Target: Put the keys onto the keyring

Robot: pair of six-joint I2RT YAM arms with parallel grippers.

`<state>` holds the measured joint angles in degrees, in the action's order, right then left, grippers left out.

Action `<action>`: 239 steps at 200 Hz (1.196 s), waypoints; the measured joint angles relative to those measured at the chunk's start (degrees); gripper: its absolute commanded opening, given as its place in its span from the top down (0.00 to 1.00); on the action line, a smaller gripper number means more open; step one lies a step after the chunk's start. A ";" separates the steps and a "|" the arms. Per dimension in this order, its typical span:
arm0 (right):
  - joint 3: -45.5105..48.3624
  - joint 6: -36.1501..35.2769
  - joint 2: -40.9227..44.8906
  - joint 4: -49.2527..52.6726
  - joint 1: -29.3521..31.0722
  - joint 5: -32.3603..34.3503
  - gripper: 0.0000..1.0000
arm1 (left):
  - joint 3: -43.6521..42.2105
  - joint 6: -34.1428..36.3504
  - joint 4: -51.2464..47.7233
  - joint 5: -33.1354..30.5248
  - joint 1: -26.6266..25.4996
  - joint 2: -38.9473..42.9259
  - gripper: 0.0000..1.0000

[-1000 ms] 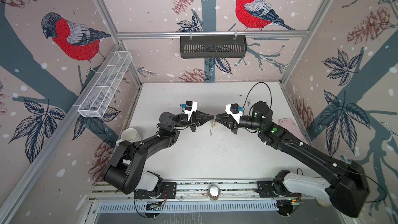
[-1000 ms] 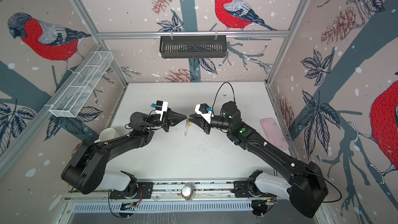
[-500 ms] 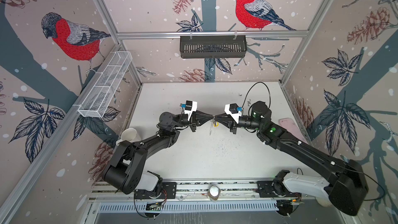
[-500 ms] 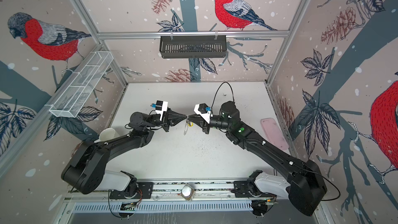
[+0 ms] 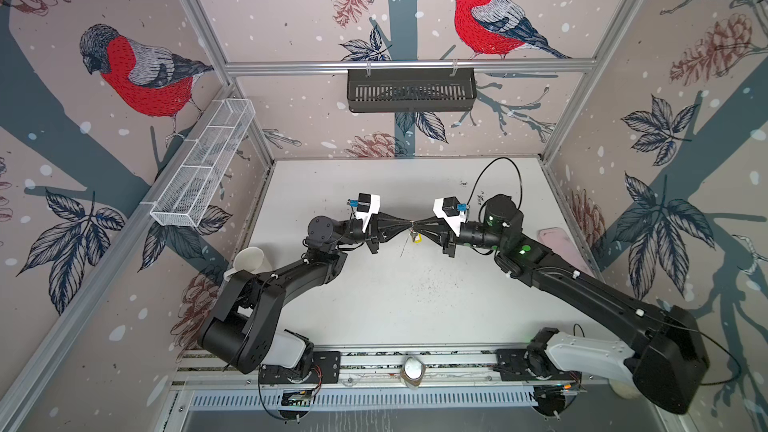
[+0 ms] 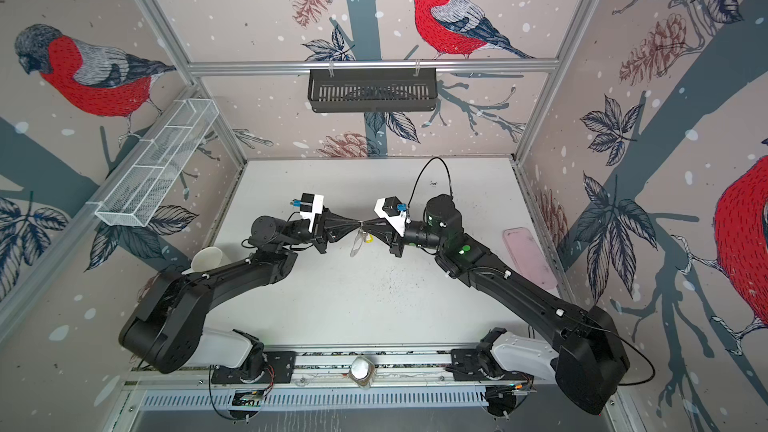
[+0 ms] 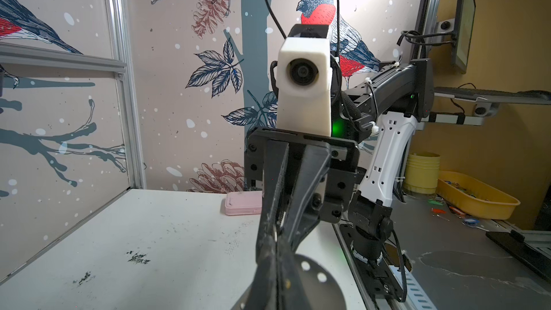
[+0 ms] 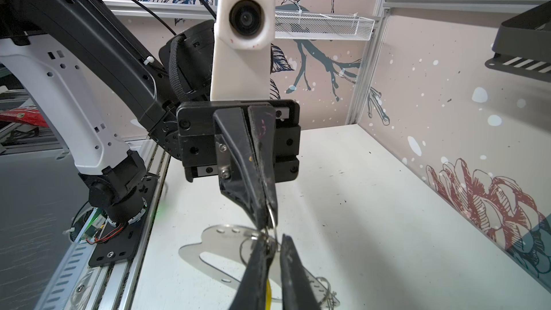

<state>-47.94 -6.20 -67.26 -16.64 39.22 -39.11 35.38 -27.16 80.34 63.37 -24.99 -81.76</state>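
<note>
My two grippers meet tip to tip above the middle of the table in both top views. The left gripper (image 5: 405,224) is shut on a little metal ring of the keyring (image 8: 225,240), a flat grey plate with holes that hangs under the tips, also seen in the left wrist view (image 7: 319,292). The right gripper (image 8: 275,241) has its jaws only a thin slit apart, closed on the metal end of the keys. Their yellow tag (image 8: 268,293) dangles below, a yellow speck in a top view (image 5: 415,238).
A pink case (image 5: 561,243) lies by the right wall. A white cup (image 5: 249,261) stands at the left edge beside the left arm. A white mesh basket (image 5: 203,164) hangs on the left wall and a black basket (image 5: 411,89) on the back rail.
The right gripper has hardly moved, and its jaws have narrowed. The left arm has stayed where it was.
</note>
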 measured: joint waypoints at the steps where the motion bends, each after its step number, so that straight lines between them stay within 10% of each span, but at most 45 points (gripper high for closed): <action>1: -0.02 0.00 0.00 0.00 0.00 0.02 0.91 | 0.00 0.00 0.00 -0.04 0.00 0.00 1.00; 43: -0.17 0.44 -0.04 0.13 0.02 0.04 1.00 | 0.02 0.15 0.33 -0.44 0.04 -0.26 1.00; 121: -1.62 -1.81 0.24 4.26 -0.31 3.50 1.00 | 0.04 2.47 -5.46 -0.83 0.76 2.47 0.69; 239: -20.87 -11.76 -5.27 31.19 0.63 10.08 1.00 | 6.97 32.35 -55.04 -18.78 -0.63 19.58 0.66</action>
<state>-68.82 -17.96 -72.53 14.55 39.86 -29.04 42.35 5.19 25.30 44.60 -25.63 -62.17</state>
